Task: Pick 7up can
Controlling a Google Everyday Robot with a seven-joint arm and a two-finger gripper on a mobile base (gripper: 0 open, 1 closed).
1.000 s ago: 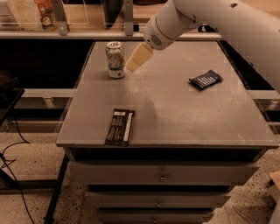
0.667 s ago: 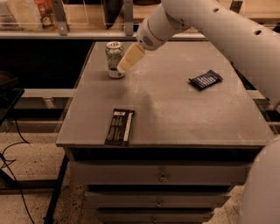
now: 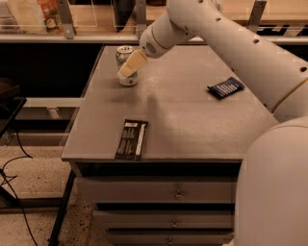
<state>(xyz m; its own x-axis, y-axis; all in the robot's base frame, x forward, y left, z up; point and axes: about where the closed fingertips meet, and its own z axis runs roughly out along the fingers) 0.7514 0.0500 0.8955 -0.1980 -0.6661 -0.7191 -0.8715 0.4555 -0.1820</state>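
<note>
The 7up can (image 3: pixel 124 51) stands upright near the far left corner of the grey table (image 3: pixel 192 120). It has a pale body with green markings and a silver top. My gripper (image 3: pixel 129 71) reaches in from the right on the white arm (image 3: pixel 226 38) and lies right at the can, covering most of its body. Only the can's top and its base show. The can rests on the table.
A flat dark snack wrapper (image 3: pixel 131 139) lies near the table's front edge. A dark blue wrapper (image 3: pixel 225 87) lies at the right. Drawers (image 3: pixel 178 192) sit under the tabletop. A shelf with items (image 3: pixel 48 14) runs behind. Cables (image 3: pixel 14 192) lie on the floor at left.
My arm has swung left and the gripper has closed the gap to the can, now overlapping it. The can and both wrappers have not moved.
</note>
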